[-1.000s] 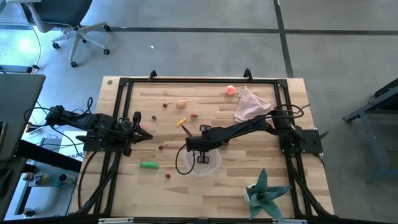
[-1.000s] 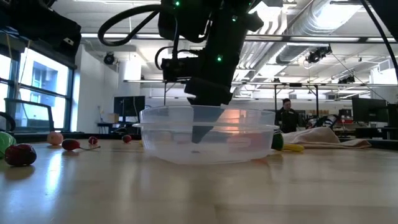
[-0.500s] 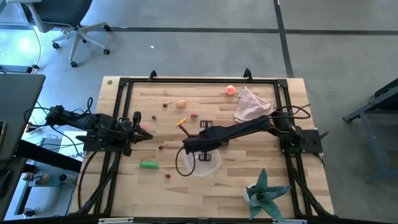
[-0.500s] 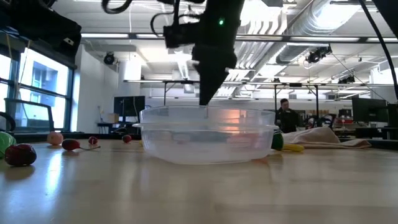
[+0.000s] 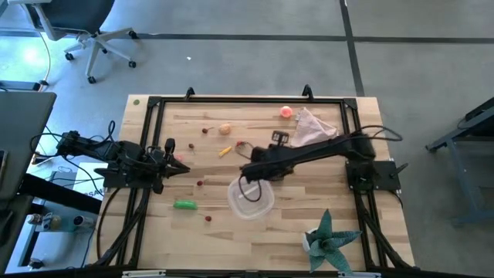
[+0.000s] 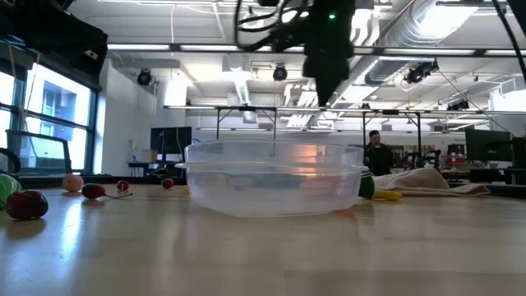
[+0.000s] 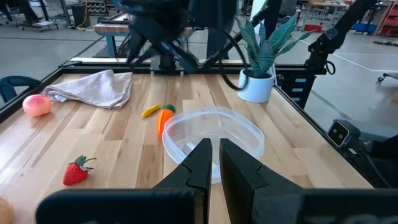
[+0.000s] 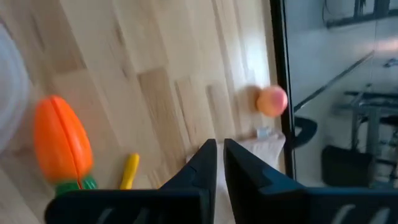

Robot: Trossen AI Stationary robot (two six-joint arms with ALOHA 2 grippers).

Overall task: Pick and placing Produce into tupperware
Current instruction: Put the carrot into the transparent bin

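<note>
Your right gripper (image 5: 248, 171) hangs empty beyond the tupperware (image 5: 251, 198)

Nearest you, the clear tub sits mid-bench; just beyond its rim the carrot (image 8: 61, 147) lies by a yellow stick (image 8: 129, 170) — likely the next pick. Fingers nearly together, holding nothing. The left gripper (image 5: 176, 168) waits at the bench's left edge, likewise pinched closed.
</note>
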